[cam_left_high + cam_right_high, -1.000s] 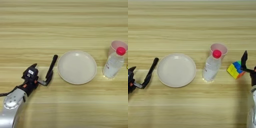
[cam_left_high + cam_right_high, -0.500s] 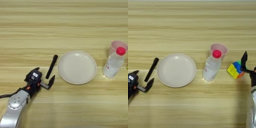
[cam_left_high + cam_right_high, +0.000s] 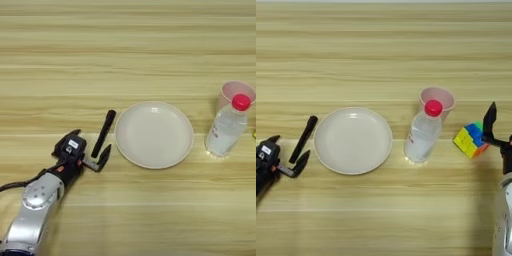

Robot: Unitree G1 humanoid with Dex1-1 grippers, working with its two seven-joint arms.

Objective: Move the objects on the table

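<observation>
Marker pen (image 3: 103, 133) lengthwise near-to-far, tilted right

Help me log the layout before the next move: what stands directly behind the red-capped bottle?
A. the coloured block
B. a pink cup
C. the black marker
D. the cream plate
B: a pink cup stands just behind the bottle, its rim showing past the red cap, while the plate and marker lie to the bottle's left and the block to its right.

stereo head pair, overhead, table (image 3: 150, 50) shared
</observation>
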